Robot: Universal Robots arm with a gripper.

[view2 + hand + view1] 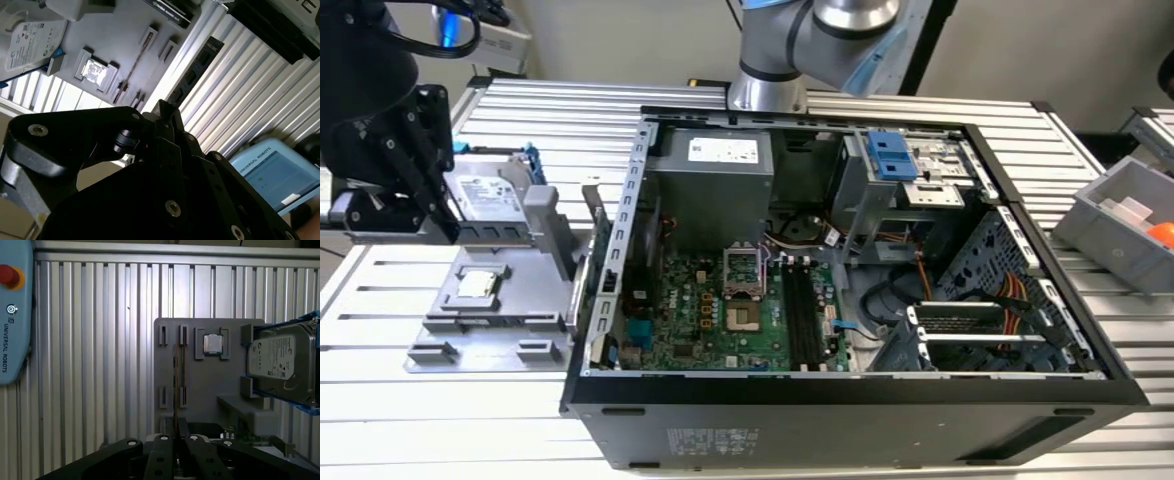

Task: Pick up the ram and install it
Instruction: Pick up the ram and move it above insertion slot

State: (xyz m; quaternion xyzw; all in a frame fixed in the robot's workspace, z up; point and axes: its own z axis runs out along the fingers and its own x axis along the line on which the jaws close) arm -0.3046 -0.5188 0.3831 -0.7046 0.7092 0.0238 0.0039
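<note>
Exterior view showing open computer case [854, 405] beside grey holder [520, 300], first wrist view showing ram [175, 385] standing edge-on there, my gripper [176, 438] hovering close, jaws' spacing I cannot tell.

Ribbed shiny metal table [100, 340], matt grey plastic holder [210, 385], matt black gripper [175, 442]

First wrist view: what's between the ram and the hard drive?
The processor chip sits between ram and hard drive on the grey fixture plate, in the first wrist view.
</note>
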